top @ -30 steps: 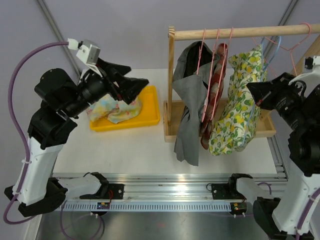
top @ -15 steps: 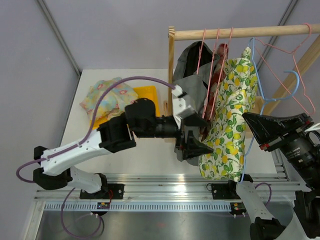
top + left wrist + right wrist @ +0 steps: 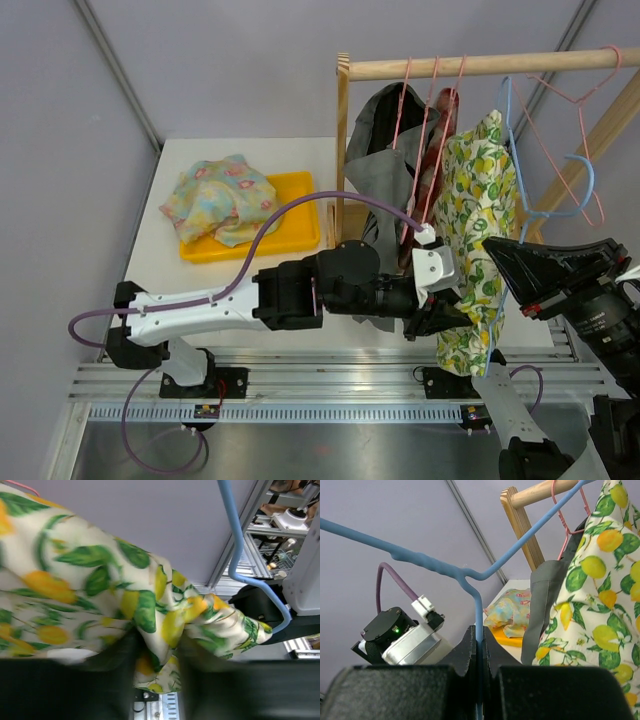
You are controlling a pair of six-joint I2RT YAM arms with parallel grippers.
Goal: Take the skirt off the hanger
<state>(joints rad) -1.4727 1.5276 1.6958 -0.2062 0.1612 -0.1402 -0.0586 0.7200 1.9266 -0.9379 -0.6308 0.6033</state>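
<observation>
A white desk (image 3: 260, 285) is seen from above, and a wooden rack (image 3: 500, 64) is placed on its right part. On the rail of the rack a grey garment (image 3: 375, 180) is hung from pink wire hangers. Just to the right of it the lemon-print skirt (image 3: 478, 190) is hung, with its lower end drawn toward the near edge of the desk. The upper end of the skirt is beside the blue hanger (image 3: 479, 610), but it cannot be told whether the cloth is fastened to the wire. On the left part of the desk a yellow tray (image 3: 250, 252) is placed, and a floral cloth (image 3: 215, 195) is heaped in it. A fold of the skirt near its lower edge is pinched by the left gripper (image 3: 157, 652), whose jaws are still closing on the cloth. The thin wire of the blue hanger is clamped by the right gripper (image 3: 479, 640), with no gap between its jaws.
</observation>
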